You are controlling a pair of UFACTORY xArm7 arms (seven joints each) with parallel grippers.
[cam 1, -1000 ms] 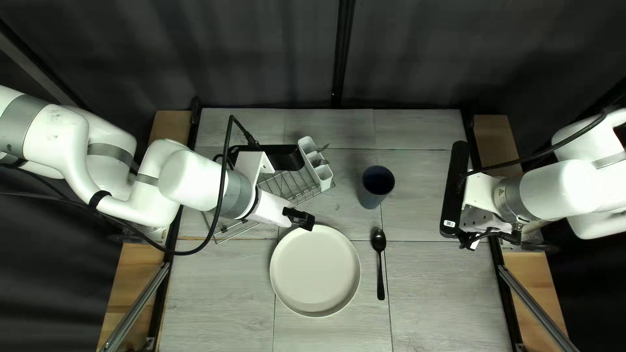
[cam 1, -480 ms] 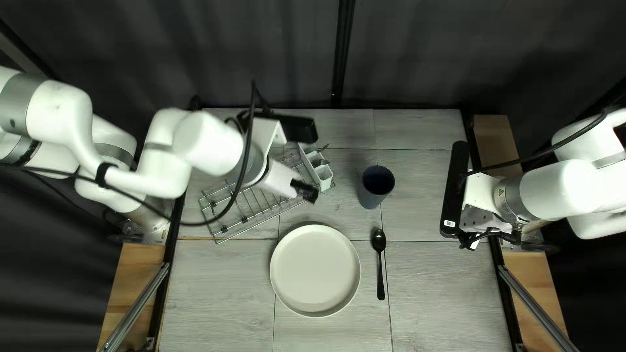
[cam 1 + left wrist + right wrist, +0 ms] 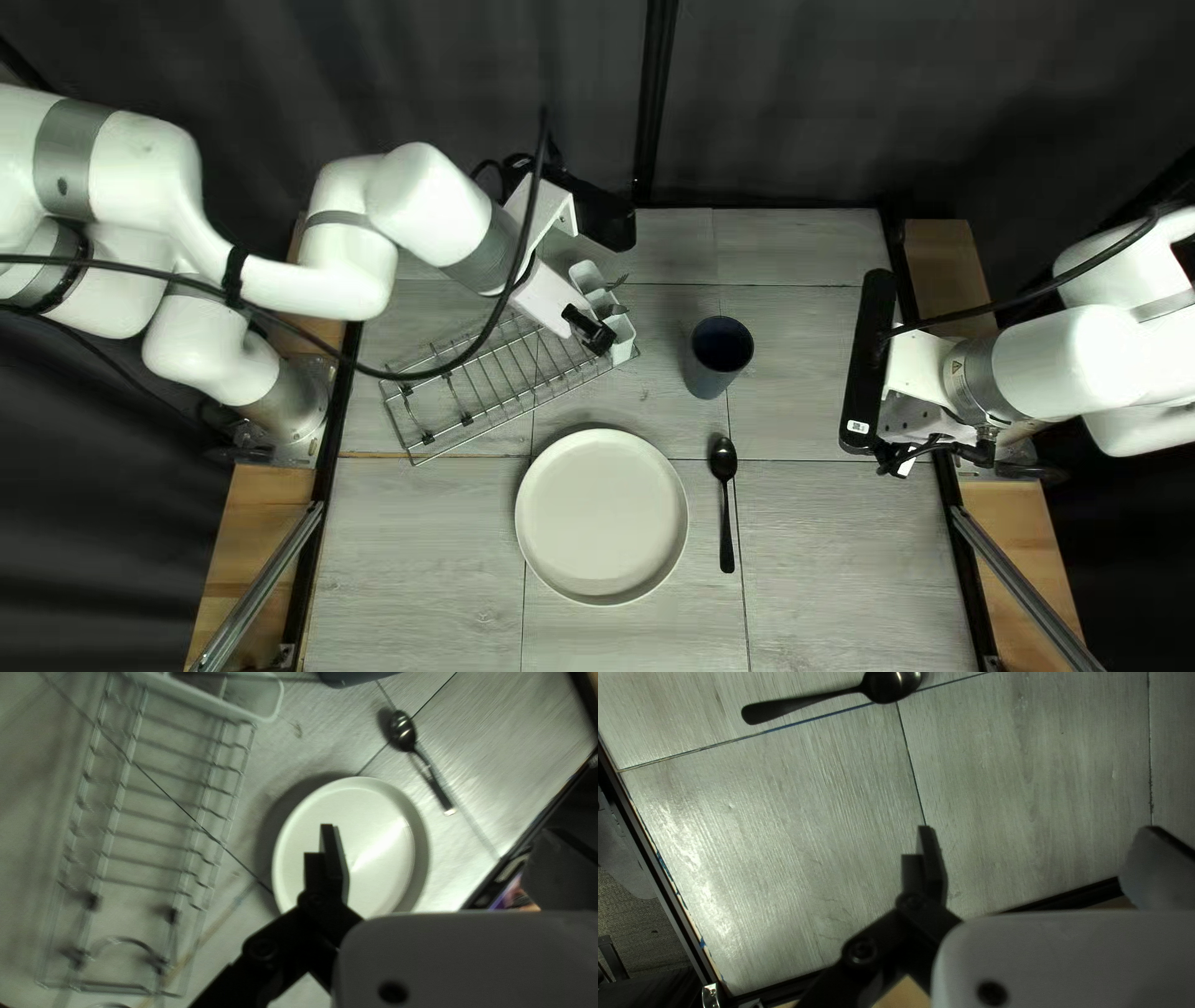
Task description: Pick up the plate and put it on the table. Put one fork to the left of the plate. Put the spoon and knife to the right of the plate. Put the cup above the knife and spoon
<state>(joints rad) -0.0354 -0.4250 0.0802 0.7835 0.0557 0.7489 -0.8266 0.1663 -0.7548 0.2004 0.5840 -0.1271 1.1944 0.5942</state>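
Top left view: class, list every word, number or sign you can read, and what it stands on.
Nothing is readable.
White sticker on the black bar by the right arm: too small to read.
Triangle sign on that arm's wrist: a mark only, no words.

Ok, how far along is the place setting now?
Done: plate on the table, spoon to its right, cup beyond the spoon. In hand: nothing yet; the left end effector hovers open at the cutlery holder on the rack. Left: fork to the plate's left, knife beside the spoon.
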